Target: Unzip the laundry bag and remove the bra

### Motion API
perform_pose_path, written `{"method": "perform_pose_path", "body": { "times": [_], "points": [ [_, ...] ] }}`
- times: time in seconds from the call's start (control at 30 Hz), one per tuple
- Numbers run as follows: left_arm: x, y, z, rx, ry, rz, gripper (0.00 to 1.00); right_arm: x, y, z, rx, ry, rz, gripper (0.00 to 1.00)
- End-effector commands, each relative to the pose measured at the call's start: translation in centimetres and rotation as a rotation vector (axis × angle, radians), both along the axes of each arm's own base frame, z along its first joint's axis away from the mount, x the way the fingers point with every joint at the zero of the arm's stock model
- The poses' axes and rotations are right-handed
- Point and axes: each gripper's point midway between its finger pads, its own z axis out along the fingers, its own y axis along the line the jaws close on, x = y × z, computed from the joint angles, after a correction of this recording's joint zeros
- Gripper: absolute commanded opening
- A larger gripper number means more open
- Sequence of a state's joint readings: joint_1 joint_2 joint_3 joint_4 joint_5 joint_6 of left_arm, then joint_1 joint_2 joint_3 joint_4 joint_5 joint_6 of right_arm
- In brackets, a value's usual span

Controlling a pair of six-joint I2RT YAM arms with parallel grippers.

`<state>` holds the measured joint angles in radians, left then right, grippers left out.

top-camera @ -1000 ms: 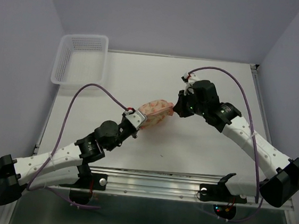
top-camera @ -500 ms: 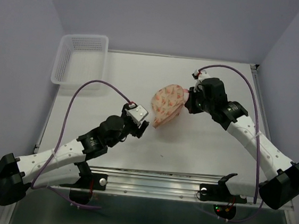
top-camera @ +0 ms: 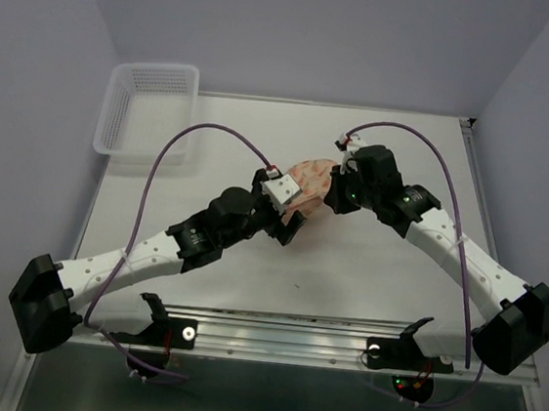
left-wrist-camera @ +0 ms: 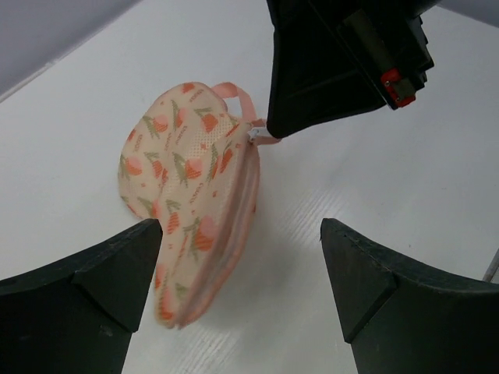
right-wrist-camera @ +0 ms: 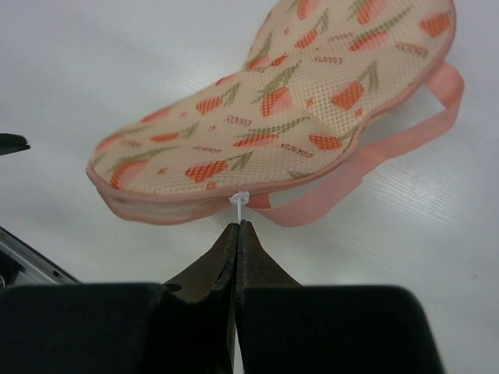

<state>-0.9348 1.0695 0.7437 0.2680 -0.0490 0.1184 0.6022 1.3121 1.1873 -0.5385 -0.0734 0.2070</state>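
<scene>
**A:** Where is the laundry bag (top-camera: pixel 309 178) right now?

**B:** Above mid-table (top-camera: pixel 213 140), between the 2 arms and well apart from the white basket (top-camera: pixel 152 104); the zipped seam faces the right wrist camera, with the pink loop (right-wrist-camera: pixel 374 148) trailing beside it.

**A:** And the right gripper (right-wrist-camera: pixel 236 226)?

**B:** Its 2 fingers are pressed together on the small white zipper pull (right-wrist-camera: pixel 240 199); I judge that pinch is there so the slider can be dragged along the seam.

**A:** Is the seam open at all?

**B:** Not that I can see; the pink edging looks closed along the whole visible side, so the bra is out of sight, presumably inside.

**A:** Why is the left gripper (left-wrist-camera: pixel 238 234) hanging over it?

**B:** Its fingers are spread wide, 1 on each side of the bag's lower end, touching nothing; my guess is it means to clamp the fabric and anchor it, since a pull on the slider alone would drag the whole soft pouch.

**A:** Is the bag flat on the table?

**B:** No; it is hanging in the air from the pinched end.

**A:** The main risk?

**B:** The tiny tab slipping out of the pinch.
</scene>
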Motion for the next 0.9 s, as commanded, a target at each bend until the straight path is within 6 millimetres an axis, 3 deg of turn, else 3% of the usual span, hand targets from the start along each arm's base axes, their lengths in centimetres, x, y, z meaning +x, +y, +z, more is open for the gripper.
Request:
{"method": "perform_pose_path", "body": {
  "times": [0.0,0.1,0.2,0.4,0.7,0.83,0.87],
  "points": [
    [0.3,-1.7,2.8,-0.093,-0.002,-0.019,0.96,0.4,2.5,1.9,0.060,-0.052,0.041,0.01],
    [0.9,-2.2,2.0,-0.046,-0.021,-0.007,0.97,0.4,3.0,1.7,0.054,-0.049,0.048,0.01],
    [2.2,-1.3,0.7,0.058,-0.086,0.042,0.97,0.3,3.4,1.8,0.057,-0.051,0.061,0.01],
    [3.4,-0.1,0.4,0.270,-0.281,0.019,0.97,-0.2,3.9,1.4,0.056,-0.041,0.089,0.01],
    [3.2,-2.5,-0.8,0.335,-0.308,-0.119,0.96,-0.2,4.0,1.1,0.057,-0.030,0.095,0.01],
    [3.3,-3.3,-1.8,0.340,-0.285,-0.140,0.84,0.0,4.2,1.3,0.064,-0.034,0.094,0.01],
    [3.3,-3.3,-2.3,0.354,-0.279,-0.145,0.71,0.0,4.2,1.3,0.063,-0.031,0.094,0.01]
  ]
}}
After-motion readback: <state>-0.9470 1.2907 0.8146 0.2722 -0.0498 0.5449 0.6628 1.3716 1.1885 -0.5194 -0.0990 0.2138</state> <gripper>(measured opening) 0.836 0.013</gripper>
